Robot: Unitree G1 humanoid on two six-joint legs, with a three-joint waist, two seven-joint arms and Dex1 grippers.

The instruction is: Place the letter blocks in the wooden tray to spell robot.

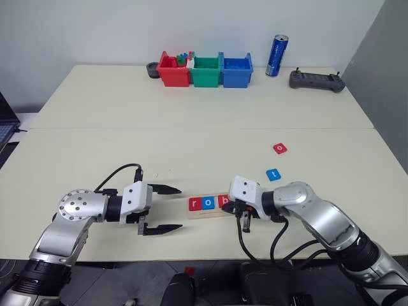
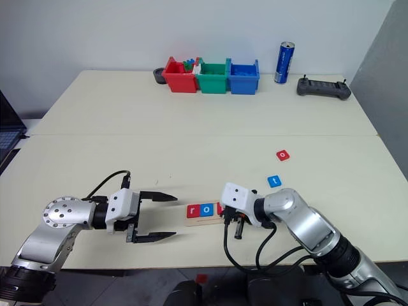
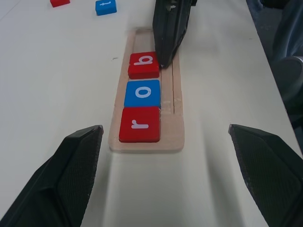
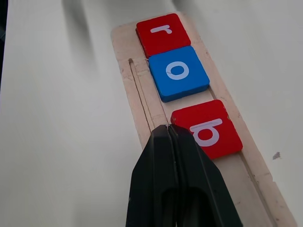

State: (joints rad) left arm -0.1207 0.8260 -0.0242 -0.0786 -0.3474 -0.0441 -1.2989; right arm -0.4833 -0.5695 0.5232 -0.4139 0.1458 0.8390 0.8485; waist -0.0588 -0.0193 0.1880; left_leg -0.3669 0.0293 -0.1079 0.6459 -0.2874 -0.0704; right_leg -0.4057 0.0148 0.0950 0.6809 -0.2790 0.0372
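The wooden tray point(image 3: 177, 118) lies near the table's front edge, between my two grippers. Three letter blocks sit in it in a row: red "r" point(image 3: 139, 124), blue "o" point(image 3: 142, 92) and red "b" point(image 3: 145, 64). The "b" is slightly askew, with a small gap to the "o". My right gripper point(image 4: 168, 128) is shut and empty, its tips against the near edge of the "b". My left gripper point(image 1: 181, 208) stands open just left of the tray's "r" end, holding nothing. A blue "t" block point(image 1: 273, 174) and a red "o" block point(image 1: 280, 148) lie loose to the right, farther back.
Red point(image 1: 173, 70), green point(image 1: 206, 70) and blue point(image 1: 235, 70) bins stand in a row at the table's back edge. A blue can point(image 1: 276, 55) and a black controller point(image 1: 316, 80) are to their right. A laptop corner point(image 1: 5, 124) shows at the far left.
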